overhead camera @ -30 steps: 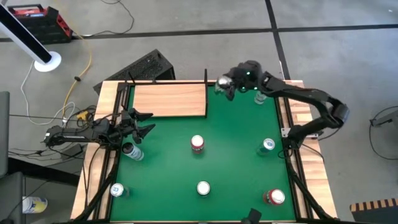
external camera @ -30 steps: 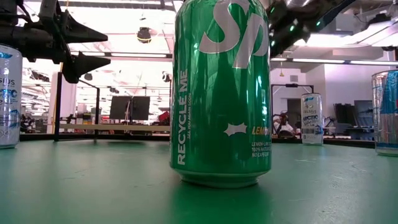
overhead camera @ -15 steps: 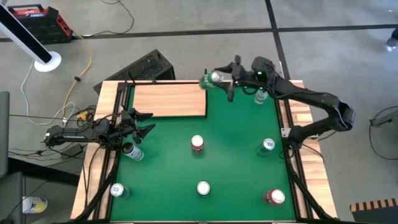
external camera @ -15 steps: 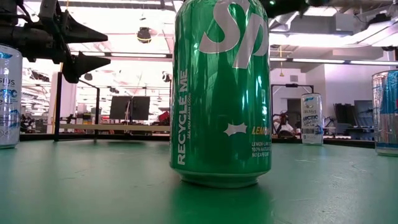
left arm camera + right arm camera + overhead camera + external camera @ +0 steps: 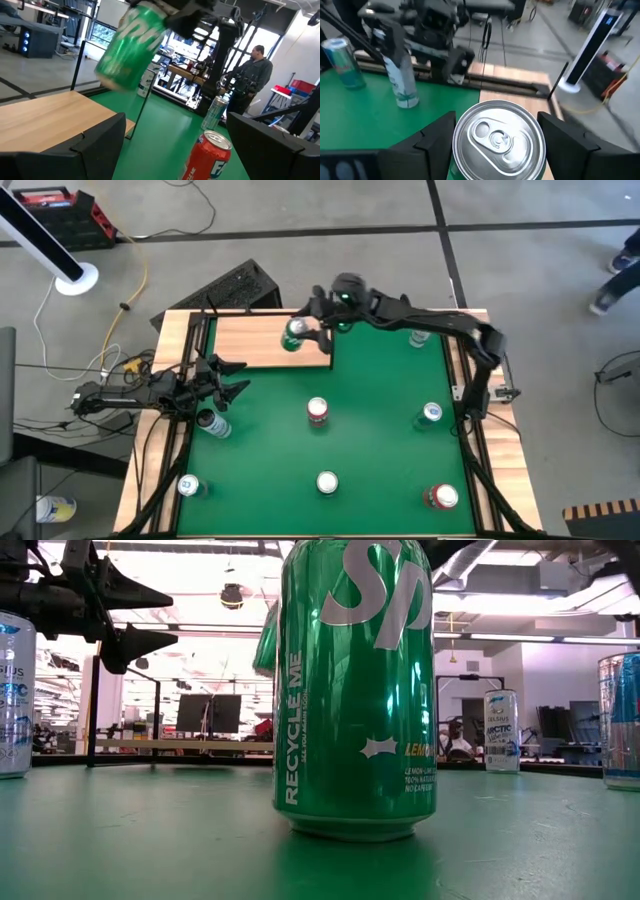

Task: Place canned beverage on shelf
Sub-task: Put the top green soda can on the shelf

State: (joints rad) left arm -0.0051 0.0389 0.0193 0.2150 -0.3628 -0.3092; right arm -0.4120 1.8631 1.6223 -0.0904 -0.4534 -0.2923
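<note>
Green aluminium identifies the item in transit: a green can (image 5: 293, 336) is clamped between the fingers of the right gripper (image 5: 305, 335), held in the air over the near right corner of the shelf (image 5: 270, 342), the light-wood board at the far left of the green table (image 5: 370, 430). The right wrist view confirms the grip, with the can's silver top (image 5: 495, 137) seated between both dark fingers (image 5: 437, 135). From the left wrist view the can (image 5: 131, 47) appears tilted and well above the board, though motion blur makes the exact angle uncertain. Judgement: the carry step is nearly complete and the placing step is next; it calls for bringing the can upright, lowering it until its base rests flat on the wood, then parting the fingers. Obstruction to note: a thin black upright (image 5: 331, 305) stands at the shelf corner just beside the gripper, and the descent should stay clear of it. The board itself shows bare wood. The left gripper (image 5: 228, 377) waits with its fingers apart at the table's left edge, near a pale can (image 5: 212, 422). Other cans stand well apart on the green: a red-topped can (image 5: 317, 411) at centre, a white-topped can (image 5: 327, 482) at the near edge, and a red can (image 5: 441, 497) at the near right.
</note>
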